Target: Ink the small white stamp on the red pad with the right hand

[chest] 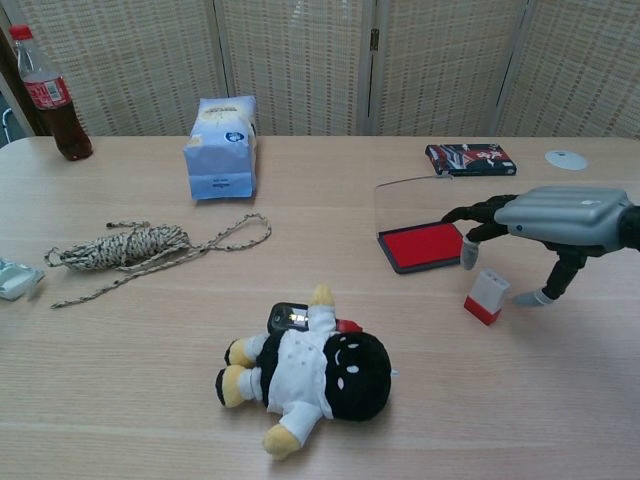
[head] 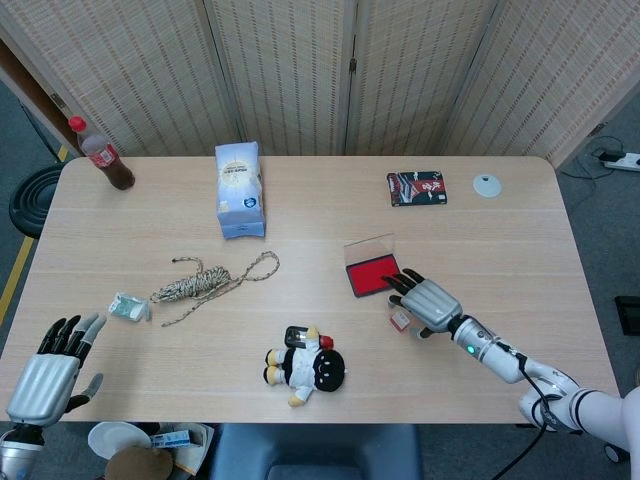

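Right robot hand (chest: 540,228) spread above stamp (chest: 487,296).

Cola bottle (head: 104,156), blue bag (head: 240,188), rope (head: 205,280), plush doll (head: 305,366)

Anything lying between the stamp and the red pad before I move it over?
No. In the chest view only bare table separates the small white stamp from the red pad; the right hand hovers above.
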`<action>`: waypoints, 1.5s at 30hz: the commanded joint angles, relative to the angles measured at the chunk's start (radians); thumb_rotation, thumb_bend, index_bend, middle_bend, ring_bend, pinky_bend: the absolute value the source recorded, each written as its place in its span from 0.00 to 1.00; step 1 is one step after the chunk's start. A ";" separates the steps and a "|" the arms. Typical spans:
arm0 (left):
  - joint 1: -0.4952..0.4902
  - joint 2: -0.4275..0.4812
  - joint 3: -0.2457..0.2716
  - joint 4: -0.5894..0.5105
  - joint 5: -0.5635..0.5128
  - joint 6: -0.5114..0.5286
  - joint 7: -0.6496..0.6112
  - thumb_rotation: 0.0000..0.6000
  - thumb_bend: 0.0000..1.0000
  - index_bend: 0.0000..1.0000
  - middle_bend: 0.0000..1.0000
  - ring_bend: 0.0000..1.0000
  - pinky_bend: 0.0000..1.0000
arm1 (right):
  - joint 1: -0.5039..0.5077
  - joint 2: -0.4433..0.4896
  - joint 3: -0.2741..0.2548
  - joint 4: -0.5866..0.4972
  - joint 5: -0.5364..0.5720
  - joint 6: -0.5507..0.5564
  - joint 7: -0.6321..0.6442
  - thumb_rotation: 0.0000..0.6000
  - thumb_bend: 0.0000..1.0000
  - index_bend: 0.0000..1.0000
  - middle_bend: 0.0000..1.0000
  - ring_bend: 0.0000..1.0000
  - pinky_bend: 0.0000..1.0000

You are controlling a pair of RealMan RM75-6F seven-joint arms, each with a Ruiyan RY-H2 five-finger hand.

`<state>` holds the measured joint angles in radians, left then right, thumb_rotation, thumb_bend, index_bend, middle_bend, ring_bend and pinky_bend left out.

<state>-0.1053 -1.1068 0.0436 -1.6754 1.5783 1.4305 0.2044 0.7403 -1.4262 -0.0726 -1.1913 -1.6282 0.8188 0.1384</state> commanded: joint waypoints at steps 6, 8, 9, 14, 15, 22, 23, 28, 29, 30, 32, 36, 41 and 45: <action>0.002 0.003 0.000 0.000 0.005 0.005 -0.009 1.00 0.34 0.00 0.00 0.00 0.06 | 0.001 -0.016 -0.002 0.011 0.009 -0.004 -0.007 1.00 0.24 0.33 0.00 0.00 0.00; 0.002 0.004 0.001 0.001 0.007 0.006 -0.014 1.00 0.34 0.00 0.00 0.00 0.06 | 0.000 -0.021 -0.001 0.014 0.011 0.000 -0.014 1.00 0.24 0.34 0.01 0.00 0.00; 0.002 0.005 0.001 0.002 0.009 0.006 -0.016 1.00 0.34 0.00 0.00 0.00 0.06 | 0.000 -0.023 0.000 0.015 0.013 -0.001 -0.017 1.00 0.24 0.35 0.01 0.00 0.00; 0.002 0.007 0.002 0.005 0.017 0.010 -0.029 1.00 0.34 0.00 0.00 0.00 0.06 | -0.003 -0.034 0.006 0.021 0.025 0.004 -0.041 1.00 0.24 0.45 0.02 0.00 0.00; 0.002 0.007 0.003 0.007 0.020 0.011 -0.032 1.00 0.34 0.00 0.00 0.00 0.06 | -0.004 -0.036 0.008 0.022 0.026 0.006 -0.044 1.00 0.24 0.46 0.03 0.00 0.00; 0.004 0.009 0.006 0.018 0.039 0.024 -0.057 1.00 0.34 0.00 0.00 0.00 0.06 | -0.013 -0.063 0.018 0.043 0.029 0.040 -0.064 1.00 0.25 0.59 0.08 0.00 0.00; 0.004 0.009 0.006 0.019 0.040 0.025 -0.059 1.00 0.34 0.00 0.00 0.00 0.06 | -0.013 -0.064 0.018 0.043 0.030 0.041 -0.063 1.00 0.25 0.60 0.08 0.00 0.00; 0.005 0.010 0.007 0.022 0.046 0.027 -0.067 1.00 0.34 0.00 0.00 0.00 0.06 | -0.012 -0.053 0.027 0.026 0.040 0.045 -0.057 1.00 0.25 0.62 0.09 0.00 0.00; 0.005 0.010 0.007 0.022 0.046 0.027 -0.067 1.00 0.34 0.00 0.00 0.00 0.06 | -0.012 -0.048 0.030 0.021 0.043 0.046 -0.058 1.00 0.25 0.62 0.09 0.00 0.00; 0.005 0.010 0.007 0.022 0.045 0.028 -0.068 1.00 0.34 0.00 0.00 0.00 0.06 | -0.011 -0.044 0.033 0.016 0.047 0.045 -0.059 1.00 0.25 0.62 0.09 0.00 0.00; 0.006 0.011 0.006 0.020 0.046 0.030 -0.071 1.00 0.34 0.00 0.00 0.00 0.06 | -0.007 -0.032 0.045 0.000 0.063 0.037 -0.059 1.00 0.25 0.63 0.09 0.00 0.00; 0.006 0.015 0.008 0.019 0.051 0.032 -0.076 1.00 0.34 0.00 0.00 0.00 0.06 | 0.006 -0.004 0.075 -0.043 0.117 -0.003 -0.078 1.00 0.25 0.63 0.10 0.00 0.00; 0.007 0.022 0.010 0.020 0.060 0.037 -0.095 1.00 0.34 0.00 0.00 0.00 0.06 | 0.011 0.019 0.113 -0.092 0.203 -0.032 -0.172 1.00 0.25 0.63 0.15 0.00 0.00; 0.008 0.026 0.011 0.022 0.066 0.042 -0.105 1.00 0.34 0.00 0.00 0.00 0.06 | 0.011 0.025 0.131 -0.120 0.257 -0.043 -0.236 1.00 0.25 0.63 0.21 0.04 0.00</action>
<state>-0.0977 -1.0817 0.0548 -1.6539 1.6439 1.4719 0.0994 0.7499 -1.4078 0.0457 -1.2944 -1.3918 0.7853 -0.0733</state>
